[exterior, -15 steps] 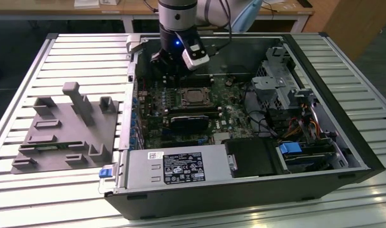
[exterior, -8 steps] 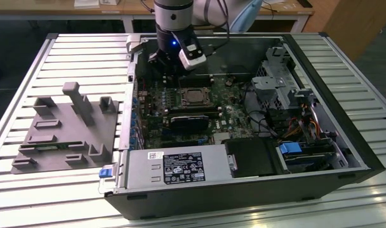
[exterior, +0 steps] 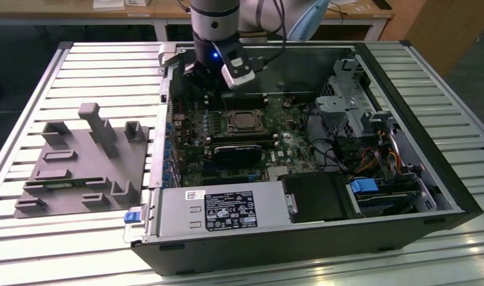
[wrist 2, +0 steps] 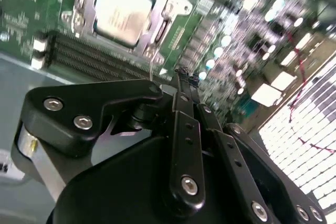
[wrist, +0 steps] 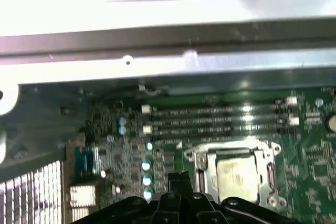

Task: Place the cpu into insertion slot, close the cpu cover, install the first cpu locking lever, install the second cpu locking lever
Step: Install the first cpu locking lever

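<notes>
The cpu (exterior: 244, 121) lies flat in the insertion slot (exterior: 227, 123) in the middle of the motherboard, its pale metal top showing in both wrist views (wrist 2: 121, 11) (wrist: 237, 179). The silvery cpu cover (wrist 2: 160, 29) (wrist: 269, 153) frames the chip and looks folded down over it. My gripper (exterior: 201, 80) hangs inside the case near the board's far edge, toward the exterior view's left of the socket. Its black fingers meet at the tip (wrist 2: 181, 72) (wrist: 178, 179), with nothing seen between them. A thin metal wire (wrist 2: 151, 69) stands up beside the socket, close to the fingertips.
A grey power-supply box (exterior: 218, 211) fills the case's near side, with a black block (exterior: 235, 153) just beyond it. Long memory slots (wrist: 215, 119) run beside the socket. A drive cage and cables (exterior: 346, 101) sit at the right. A grey fixture (exterior: 83, 161) lies outside the case.
</notes>
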### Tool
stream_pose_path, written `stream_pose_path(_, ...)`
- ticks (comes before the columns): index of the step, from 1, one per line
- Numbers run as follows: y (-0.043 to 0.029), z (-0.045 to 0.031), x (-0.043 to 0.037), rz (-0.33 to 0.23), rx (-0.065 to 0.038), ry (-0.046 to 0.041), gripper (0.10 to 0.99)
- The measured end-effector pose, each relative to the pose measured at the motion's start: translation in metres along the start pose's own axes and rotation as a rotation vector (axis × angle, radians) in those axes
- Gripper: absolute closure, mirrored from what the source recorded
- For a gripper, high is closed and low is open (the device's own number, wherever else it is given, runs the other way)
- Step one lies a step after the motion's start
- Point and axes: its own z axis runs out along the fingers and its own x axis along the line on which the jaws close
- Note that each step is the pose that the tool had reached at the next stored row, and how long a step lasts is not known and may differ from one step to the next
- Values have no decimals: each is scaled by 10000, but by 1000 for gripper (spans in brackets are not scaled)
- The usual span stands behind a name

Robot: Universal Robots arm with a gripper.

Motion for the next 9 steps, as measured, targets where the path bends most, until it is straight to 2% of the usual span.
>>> stream_pose_path(3,-1,0,15,5,-423,29,984)
stream_pose_path(6,-3,0,29,10,-714,48,984)
stream_pose_path(9,-3,1,34,15,-1118,80,984)
